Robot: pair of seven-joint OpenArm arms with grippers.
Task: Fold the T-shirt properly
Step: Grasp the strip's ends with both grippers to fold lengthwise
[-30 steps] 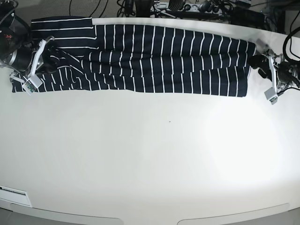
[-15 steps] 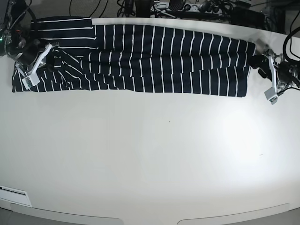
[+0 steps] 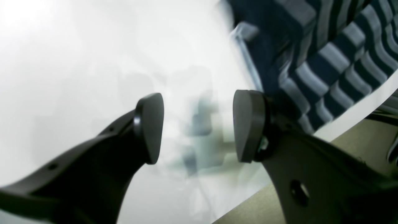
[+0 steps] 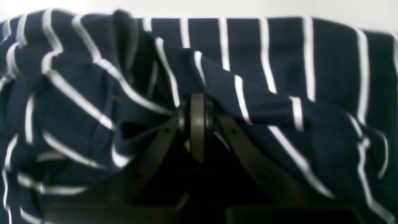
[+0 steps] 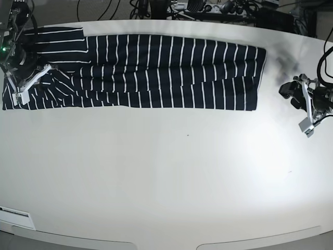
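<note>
The T-shirt (image 5: 166,73), dark navy with thin white stripes, lies as a long flat band along the far side of the white table (image 5: 171,172). In the base view my right gripper (image 5: 46,70) sits on the shirt's left end. The right wrist view shows the right gripper (image 4: 197,109) shut on a bunched fold of the T-shirt (image 4: 279,62). My left gripper (image 5: 287,92) hovers over bare table, apart from the shirt's right edge. In its wrist view the left gripper (image 3: 199,127) is open and holds nothing, with the T-shirt (image 3: 335,62) at the upper right.
Cables and dark equipment (image 5: 208,8) crowd the floor behind the table's far edge. A white label (image 5: 13,212) lies at the front left corner. The table's edge (image 3: 357,112) runs close beside the left gripper in its wrist view.
The right gripper has pulled the shirt toward the base view's left, and the whole band has slid that way. The shirt's right edge now lies away from the left gripper, which moved slightly toward the front.
</note>
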